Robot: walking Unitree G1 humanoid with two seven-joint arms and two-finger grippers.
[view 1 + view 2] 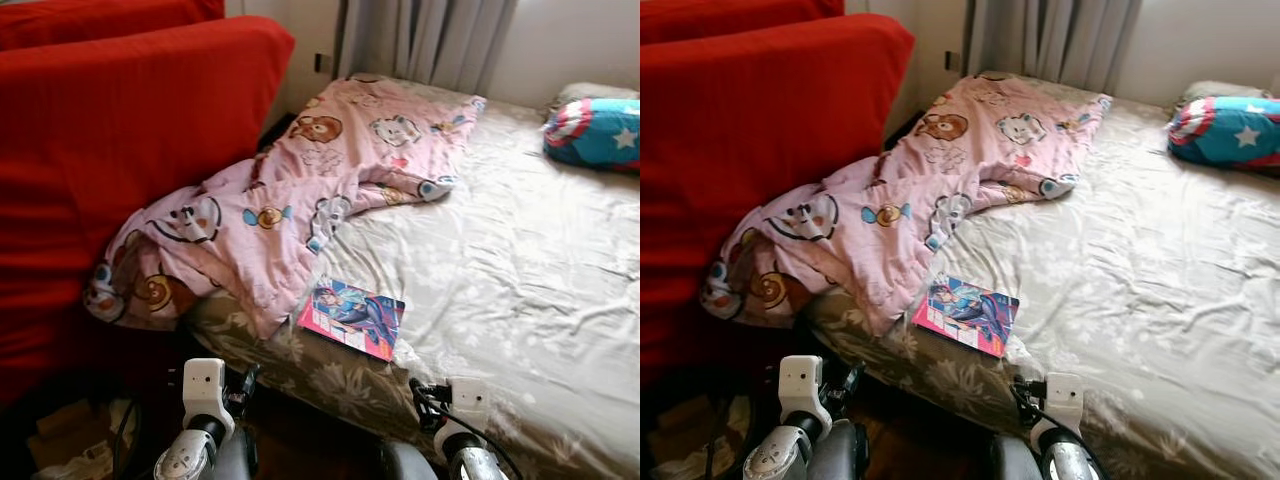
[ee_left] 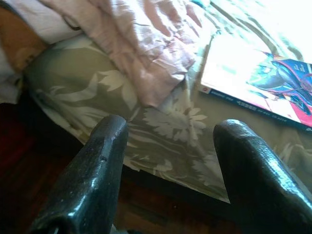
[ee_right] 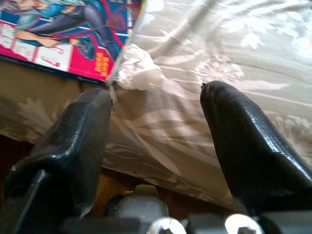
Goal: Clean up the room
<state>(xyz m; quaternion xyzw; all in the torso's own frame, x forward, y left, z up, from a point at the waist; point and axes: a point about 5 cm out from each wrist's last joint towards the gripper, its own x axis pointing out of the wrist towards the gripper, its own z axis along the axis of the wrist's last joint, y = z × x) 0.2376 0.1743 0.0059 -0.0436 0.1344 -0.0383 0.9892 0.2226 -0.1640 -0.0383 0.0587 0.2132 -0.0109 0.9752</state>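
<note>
A comic book [image 1: 352, 317] with a pink and blue cover lies near the front edge of the bed [image 1: 520, 270]. A crumpled pink cartoon blanket [image 1: 300, 190] spreads from the bed's far left corner down over its front left edge. My left gripper [image 2: 168, 146] is open, held low before the bed's edge, with the book [image 2: 263, 78] just beyond its fingers. My right gripper [image 3: 156, 126] is open too, above the bed's edge to the right of the book [image 3: 63, 29]. Nothing is between either pair of fingers.
A red sofa [image 1: 110, 150] stands close on the left, touching the blanket. A blue star-patterned cushion [image 1: 595, 132] lies at the bed's far right. Grey curtains [image 1: 425, 40] hang behind. Clutter [image 1: 70, 440] sits on the dark floor by the sofa.
</note>
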